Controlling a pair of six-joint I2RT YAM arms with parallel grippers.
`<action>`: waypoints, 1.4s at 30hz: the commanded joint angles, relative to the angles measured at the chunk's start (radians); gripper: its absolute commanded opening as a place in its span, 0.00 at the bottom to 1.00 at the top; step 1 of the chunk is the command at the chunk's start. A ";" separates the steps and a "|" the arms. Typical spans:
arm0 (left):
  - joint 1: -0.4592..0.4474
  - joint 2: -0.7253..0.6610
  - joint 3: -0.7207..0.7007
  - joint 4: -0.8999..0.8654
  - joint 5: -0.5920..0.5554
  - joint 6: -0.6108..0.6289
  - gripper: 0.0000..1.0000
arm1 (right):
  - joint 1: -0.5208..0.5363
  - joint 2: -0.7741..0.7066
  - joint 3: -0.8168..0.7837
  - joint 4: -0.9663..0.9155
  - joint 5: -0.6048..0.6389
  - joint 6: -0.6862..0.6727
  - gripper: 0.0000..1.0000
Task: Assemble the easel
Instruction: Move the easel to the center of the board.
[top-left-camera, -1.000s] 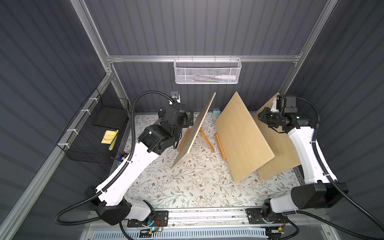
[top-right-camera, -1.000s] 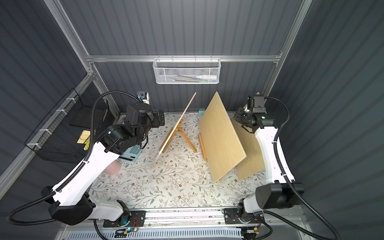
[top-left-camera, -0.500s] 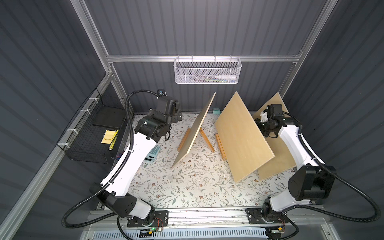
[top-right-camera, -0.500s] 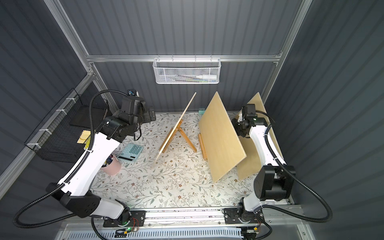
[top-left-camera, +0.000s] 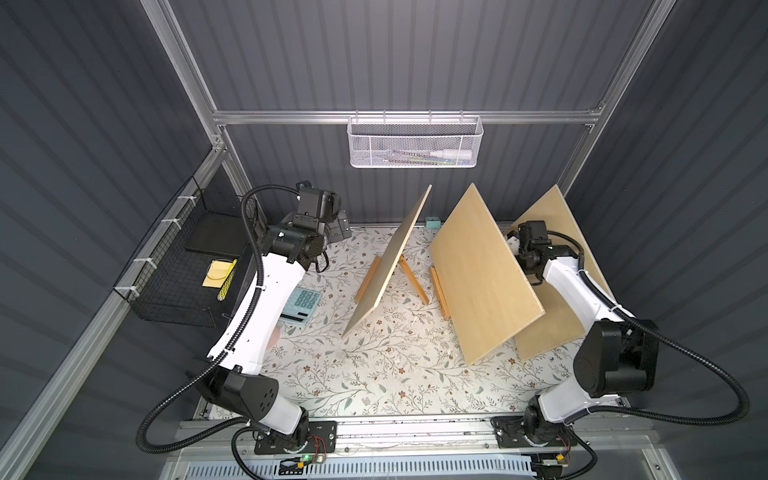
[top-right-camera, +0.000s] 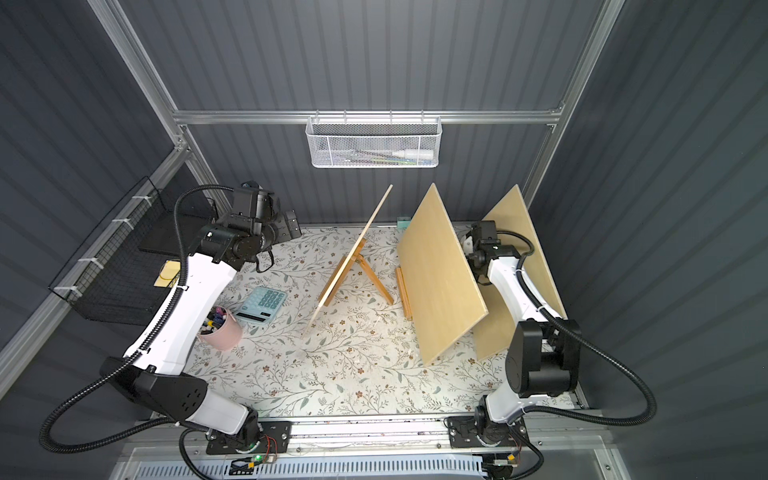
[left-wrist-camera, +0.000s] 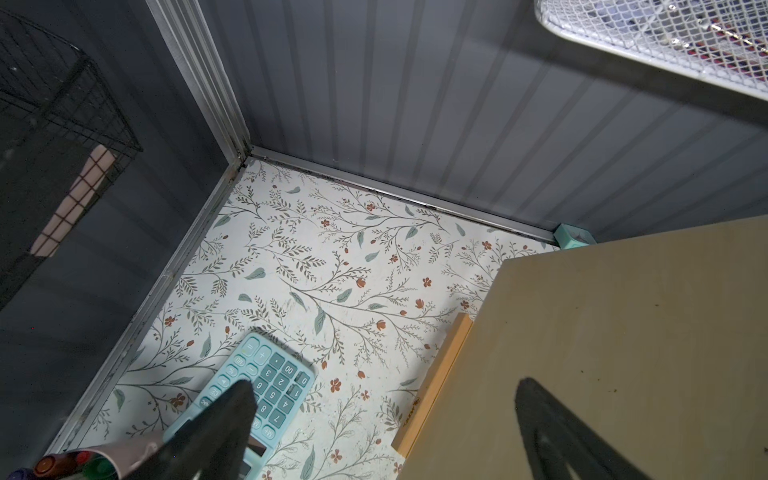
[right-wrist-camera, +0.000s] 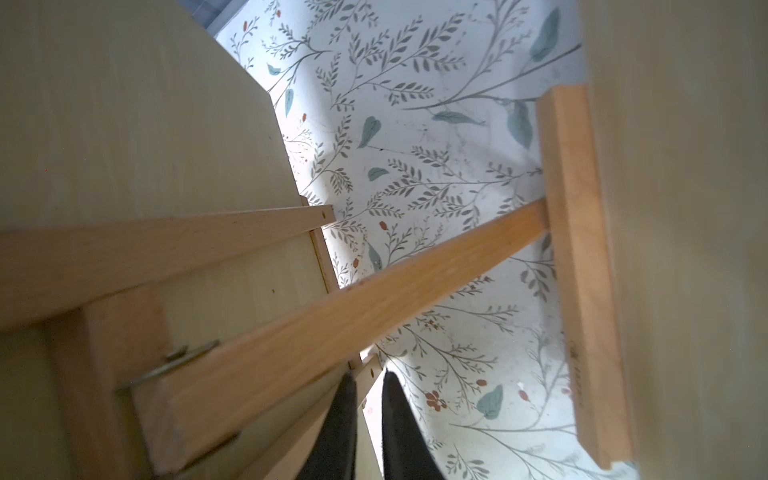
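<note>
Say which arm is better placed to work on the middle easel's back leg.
Probably right: the right gripper sits behind the middle board, fingers nearly together beside the back leg. The left gripper hangs open beyond the leftmost board.

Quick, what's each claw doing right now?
Left gripper: open, holding nothing.
Right gripper: nearly closed, apparently pinching an easel slat.

Bright, even overhead light with soft shadows; close-up easel (right-wrist-camera: 332, 316) looks blurred (right wrist view).
</note>
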 joint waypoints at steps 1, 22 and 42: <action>0.004 -0.015 -0.004 -0.031 0.005 -0.008 0.99 | 0.041 0.034 -0.032 0.033 -0.031 0.018 0.15; 0.006 -0.015 -0.006 -0.052 -0.034 0.027 0.99 | 0.246 0.135 0.065 0.049 0.007 0.035 0.20; 0.006 -0.023 -0.021 -0.050 -0.067 0.041 0.99 | 0.092 0.032 0.019 0.008 0.119 -0.036 0.31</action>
